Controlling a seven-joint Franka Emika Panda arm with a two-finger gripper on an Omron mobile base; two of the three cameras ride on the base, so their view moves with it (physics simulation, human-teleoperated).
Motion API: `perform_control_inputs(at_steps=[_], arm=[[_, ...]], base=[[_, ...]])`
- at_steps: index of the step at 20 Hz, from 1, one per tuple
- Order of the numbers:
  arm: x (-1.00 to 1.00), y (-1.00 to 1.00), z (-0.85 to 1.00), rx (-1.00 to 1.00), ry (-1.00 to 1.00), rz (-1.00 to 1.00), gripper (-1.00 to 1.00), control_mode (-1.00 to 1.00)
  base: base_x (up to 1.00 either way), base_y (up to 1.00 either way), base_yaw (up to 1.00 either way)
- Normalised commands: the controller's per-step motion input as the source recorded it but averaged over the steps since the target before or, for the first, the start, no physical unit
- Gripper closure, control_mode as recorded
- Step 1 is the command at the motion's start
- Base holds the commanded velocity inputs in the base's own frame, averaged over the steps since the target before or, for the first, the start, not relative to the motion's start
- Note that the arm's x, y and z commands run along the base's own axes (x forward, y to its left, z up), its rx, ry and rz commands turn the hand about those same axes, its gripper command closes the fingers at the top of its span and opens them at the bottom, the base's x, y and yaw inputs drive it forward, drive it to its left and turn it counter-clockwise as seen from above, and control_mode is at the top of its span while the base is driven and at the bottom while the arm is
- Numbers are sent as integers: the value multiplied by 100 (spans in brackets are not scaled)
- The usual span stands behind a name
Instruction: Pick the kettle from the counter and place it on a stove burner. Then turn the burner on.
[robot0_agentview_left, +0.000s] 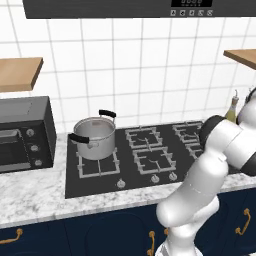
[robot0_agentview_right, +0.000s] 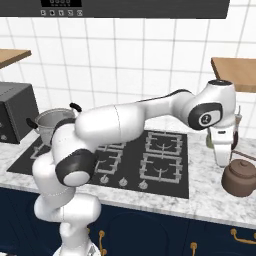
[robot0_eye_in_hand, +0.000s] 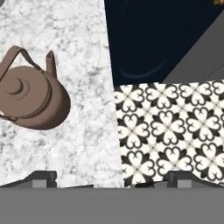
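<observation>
On the counter (robot0_eye_in_hand: 65, 26) the upright kettle (robot0_eye_in_hand: 30, 94) points its spout toward the cabinet edge, claw (robot0_eye_in_hand: 111, 177) released

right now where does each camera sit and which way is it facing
Left base view: behind the arm's left, looking forward and down at the stove, steel pot and toaster oven; white arm at lower right.
Right base view: behind its right, same stove, plus the kettle on the counter; arm reaches across to it.
Hand view: on the hand, looking down at the kettle beside the counter edge and patterned floor; open gripper at bottom.
Both base views share stove and pot.
</observation>
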Motion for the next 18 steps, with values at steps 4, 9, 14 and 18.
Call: perform_control_inputs(at_steps=[4, 9, 14, 18], arm=[[19, -21, -29, 1, -8, 0, -100, -100], [16, -19, -26, 0, -3, 0, -100, -100], [7, -20, 0, 0, -3, 0, -100, -100], [27, -16, -6, 0, -1, 0, -100, -100]], base=[[0, 0, 0], [0, 0, 0], [0, 0, 0], [0, 0, 0]])
